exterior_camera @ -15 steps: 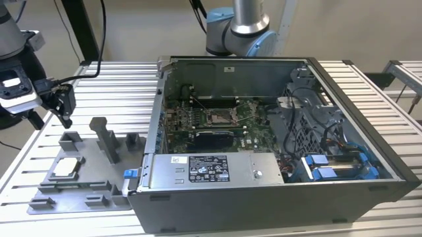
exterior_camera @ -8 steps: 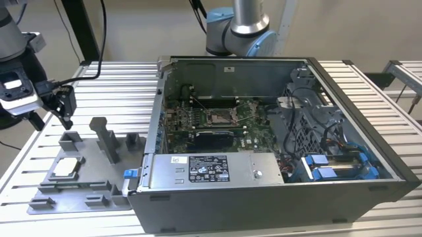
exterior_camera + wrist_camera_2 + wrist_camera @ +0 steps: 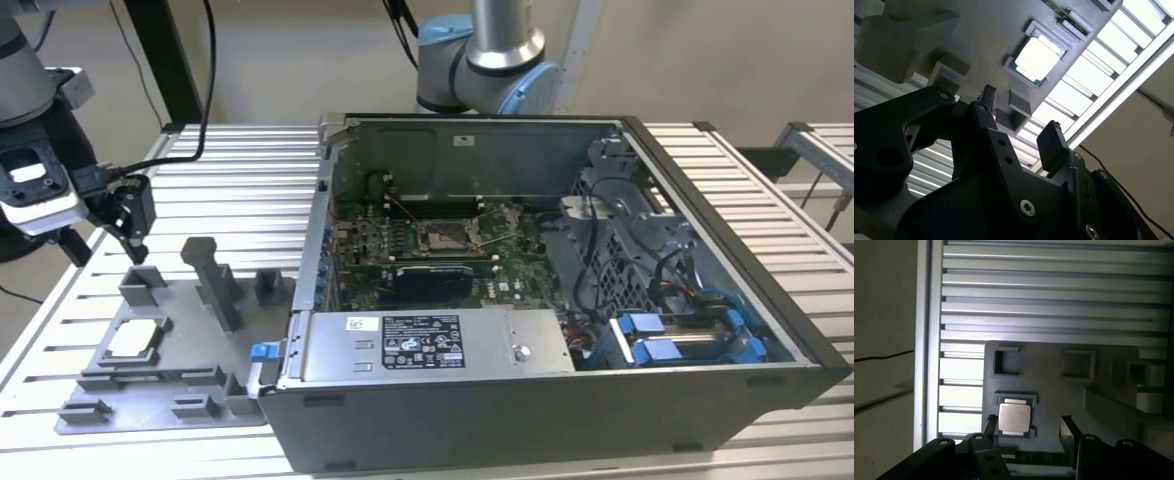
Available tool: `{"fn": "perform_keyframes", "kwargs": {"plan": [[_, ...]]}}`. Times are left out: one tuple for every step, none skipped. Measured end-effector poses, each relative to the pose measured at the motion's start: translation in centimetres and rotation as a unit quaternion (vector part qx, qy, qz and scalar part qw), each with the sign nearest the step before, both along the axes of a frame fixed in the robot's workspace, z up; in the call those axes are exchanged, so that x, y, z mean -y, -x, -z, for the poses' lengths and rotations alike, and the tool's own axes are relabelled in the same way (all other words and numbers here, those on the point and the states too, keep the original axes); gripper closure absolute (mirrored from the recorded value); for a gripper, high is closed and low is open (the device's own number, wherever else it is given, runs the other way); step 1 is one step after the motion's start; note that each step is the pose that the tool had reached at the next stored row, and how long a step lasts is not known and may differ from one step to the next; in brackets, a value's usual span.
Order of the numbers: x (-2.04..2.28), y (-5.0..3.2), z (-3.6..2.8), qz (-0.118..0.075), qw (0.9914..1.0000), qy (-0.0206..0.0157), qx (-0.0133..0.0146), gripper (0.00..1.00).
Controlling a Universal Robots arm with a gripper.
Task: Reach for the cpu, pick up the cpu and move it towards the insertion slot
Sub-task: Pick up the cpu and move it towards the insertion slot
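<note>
Cpu (image 3: 134,340) at lower left of the exterior view, flat in a square pocket of the grey tray (image 3: 174,405), silvery top up. Tray on the slatted metal bench (image 3: 240,170), just beside the open computer case (image 3: 534,400). Hand (image 3: 107,238) near the exterior view's left edge, above the tray, apart from the cpu. Open, both fingers spread, nothing between them. In both wrist views, cpu (image 3: 1036,57) (image 3: 1014,418) untouched in its pocket, beyond the black fingertips (image 3: 1054,135). Insertion slot (image 3: 441,238) inside the case, mid-frame on the green board, shiny frame round a dark middle, well apart from hand and cpu.
</note>
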State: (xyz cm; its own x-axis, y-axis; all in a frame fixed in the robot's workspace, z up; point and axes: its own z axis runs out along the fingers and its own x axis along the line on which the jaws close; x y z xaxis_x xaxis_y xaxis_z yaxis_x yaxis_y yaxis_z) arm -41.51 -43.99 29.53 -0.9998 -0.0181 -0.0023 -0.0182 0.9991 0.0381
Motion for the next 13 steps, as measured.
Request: {"fn": "perform_keyframes", "kwargs": {"plan": [[0.0, 0.0, 0.02, 0.0, 1.0, 0.0, 0.0, 0.0], [0.0, 0.0, 0.04, 0.0, 1.0, 0.0, 0.0, 0.0], [0.0, 0.0, 0.07, 0.0, 1.0, 0.0, 0.0, 0.0], [0.0, 0.0, 0.09, 0.0, 1.0, 0.0, 0.0, 0.0], [0.0, 0.0, 0.11, 0.0, 1.0, 0.0, 0.0, 0.0], [0.0, 0.0, 0.14, 0.0, 1.0, 0.0, 0.0, 0.0], [0.0, 0.0, 0.15, 0.0, 1.0, 0.0, 0.0, 0.0], [0.0, 0.0, 0.23, 0.0, 1.0, 0.0, 0.0, 0.0], [0.0, 0.0, 0.24, 0.0, 1.0, 0.0, 0.0, 0.0], [0.0, 0.0, 0.24, 0.0, 1.0, 0.0, 0.0, 0.0], [0.0, 0.0, 0.24, 0.0, 1.0, 0.0, 0.0, 0.0], [0.0, 0.0, 0.24, 0.0, 1.0, 0.0, 0.0, 0.0], [0.0, 0.0, 0.24, 0.0, 1.0, 0.0, 0.0, 0.0]]}}
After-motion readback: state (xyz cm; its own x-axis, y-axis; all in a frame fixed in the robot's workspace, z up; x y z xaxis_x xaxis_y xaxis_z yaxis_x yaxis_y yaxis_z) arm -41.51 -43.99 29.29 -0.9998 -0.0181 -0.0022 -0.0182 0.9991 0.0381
